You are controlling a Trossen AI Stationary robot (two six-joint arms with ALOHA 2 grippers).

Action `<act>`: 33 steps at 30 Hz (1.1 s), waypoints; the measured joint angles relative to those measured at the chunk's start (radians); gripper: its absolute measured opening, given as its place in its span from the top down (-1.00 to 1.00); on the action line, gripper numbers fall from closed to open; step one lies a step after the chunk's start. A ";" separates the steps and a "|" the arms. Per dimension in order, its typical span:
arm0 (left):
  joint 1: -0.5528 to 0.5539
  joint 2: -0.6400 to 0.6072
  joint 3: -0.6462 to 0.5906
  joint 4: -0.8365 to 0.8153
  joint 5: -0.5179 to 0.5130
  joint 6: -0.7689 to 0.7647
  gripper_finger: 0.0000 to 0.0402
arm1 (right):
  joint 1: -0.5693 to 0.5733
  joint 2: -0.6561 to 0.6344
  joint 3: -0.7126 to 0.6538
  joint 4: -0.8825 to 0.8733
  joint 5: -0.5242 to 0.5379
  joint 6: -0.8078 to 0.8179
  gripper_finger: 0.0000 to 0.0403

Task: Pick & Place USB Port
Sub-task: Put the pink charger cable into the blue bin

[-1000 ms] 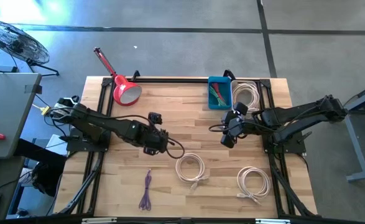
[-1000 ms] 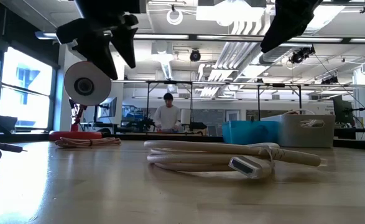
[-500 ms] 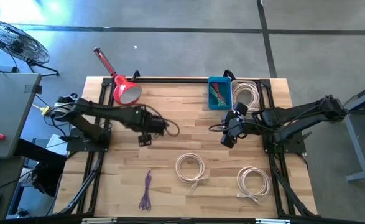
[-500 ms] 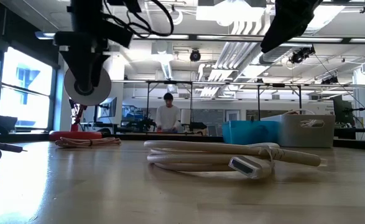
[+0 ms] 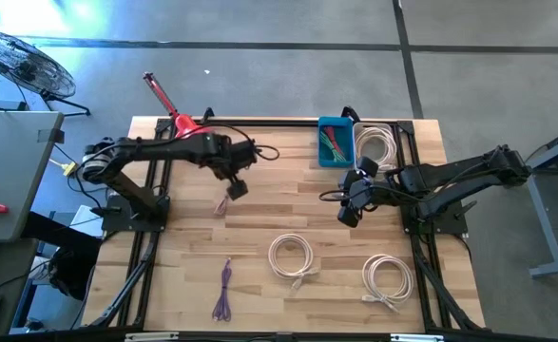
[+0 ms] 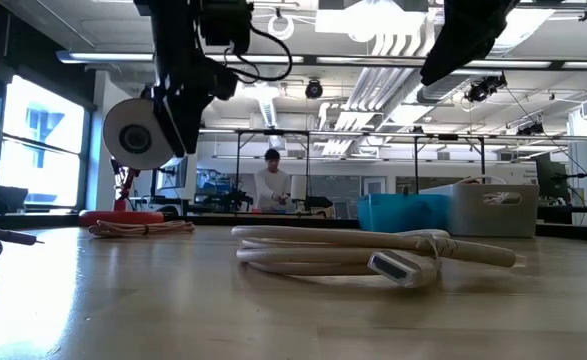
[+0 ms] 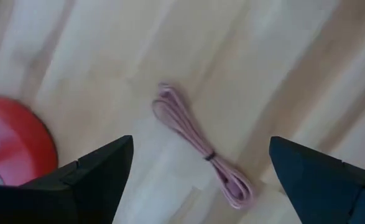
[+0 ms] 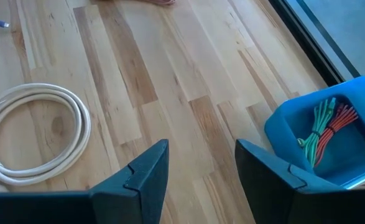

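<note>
While the left arm reaches across the rear left of the worktop [image 5: 269, 180], its left pincer [image 5: 237, 187] hangs above the boards with its fingers spread wide and nothing between them. Directly beside it, on the bare wood, lies a small pink cable bundle [image 7: 201, 149], tied at its middle and touching neither finger. The left wrist view shows this bundle lying flat, with the edge of a red lamp [image 5: 177, 122] base near it.

The right pincer [image 5: 347, 213] is held over the worktop right of centre, just in front of the blue bin [image 8: 281, 134]. Its fingers stand apart and hold nothing. The blue bin contains green and red cables [image 8: 326, 124]. A second bin [image 5: 375, 142] alongside it holds a coiled white cable.

Nearer the front edge lie two white cable coils, one [image 5: 292, 256] near the middle and one [image 5: 388, 278] to the right, well apart from both pincers. A purple cable [image 5: 224, 290] lies stretched out at the front left. From the low view, a flat connector [image 6: 393, 266] shows at the end of the nearer white coil.

A person [image 6: 270, 185] stands in the room well beyond the worktop.
</note>
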 joint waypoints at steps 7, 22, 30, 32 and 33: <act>0.012 0.000 -0.139 0.081 0.067 -0.143 -0.84 | 0.000 0.000 0.000 -0.018 -0.001 0.001 0.12; 0.013 0.001 -0.332 0.327 0.125 -0.157 -0.84 | 0.000 0.000 0.000 -0.033 0.005 0.027 0.12; 0.013 0.001 -0.387 0.412 0.122 -0.157 -0.84 | 0.000 0.000 0.000 -0.033 0.006 0.034 0.12; 0.013 0.001 -0.415 0.460 0.121 -0.156 -0.84 | 0.000 0.000 0.000 -0.033 0.005 0.034 0.12; 0.013 0.001 -0.429 0.488 0.121 -0.152 -0.84 | 0.000 0.000 0.000 -0.033 0.005 0.034 0.12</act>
